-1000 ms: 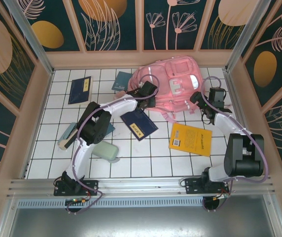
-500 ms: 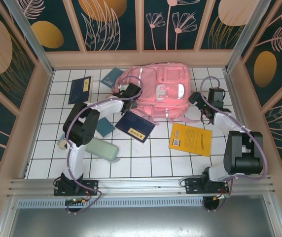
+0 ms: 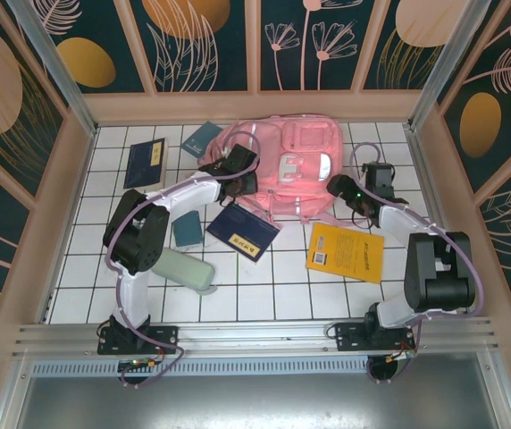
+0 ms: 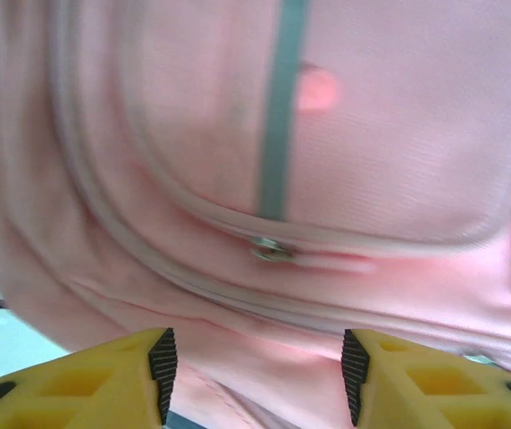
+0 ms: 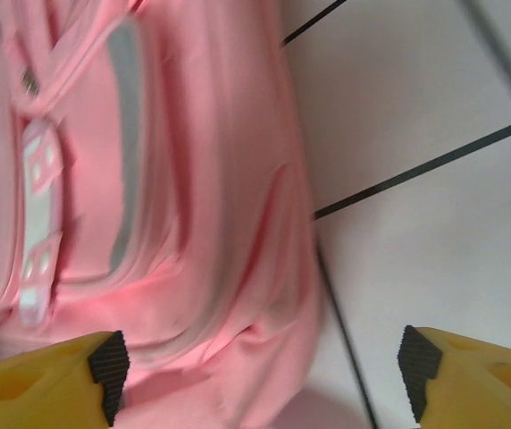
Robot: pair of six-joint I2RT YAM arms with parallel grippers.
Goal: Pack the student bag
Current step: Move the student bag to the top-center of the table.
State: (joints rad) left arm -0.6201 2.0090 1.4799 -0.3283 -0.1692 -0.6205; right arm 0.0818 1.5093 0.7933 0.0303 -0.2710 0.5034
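Observation:
The student bag (image 3: 287,161), a big pink backpack with white pocket patches, lies front up at the back middle of the tiled table. My left gripper (image 3: 240,176) rests at its left lower edge. In the left wrist view the left gripper (image 4: 258,375) is open, its yellow fingers apart over pink fabric (image 4: 389,134), with a zipper pull (image 4: 273,250) just ahead. My right gripper (image 3: 338,190) is at the bag's right lower corner. In the right wrist view the right gripper (image 5: 261,366) stands wide open astride the bag's edge (image 5: 193,179), squeezing nothing.
A navy book (image 3: 242,231) lies just below the bag and a yellow book (image 3: 345,250) to its right. A dark blue book (image 3: 146,163), a teal book (image 3: 204,137), a small teal book (image 3: 187,231) and a green case (image 3: 184,268) lie on the left. Wooden walls (image 3: 68,197) enclose the table.
The bag was dragged left and turned square with the left gripper, whose jaws have now widened. The right gripper moved left to the bag's corner and narrowed a little.

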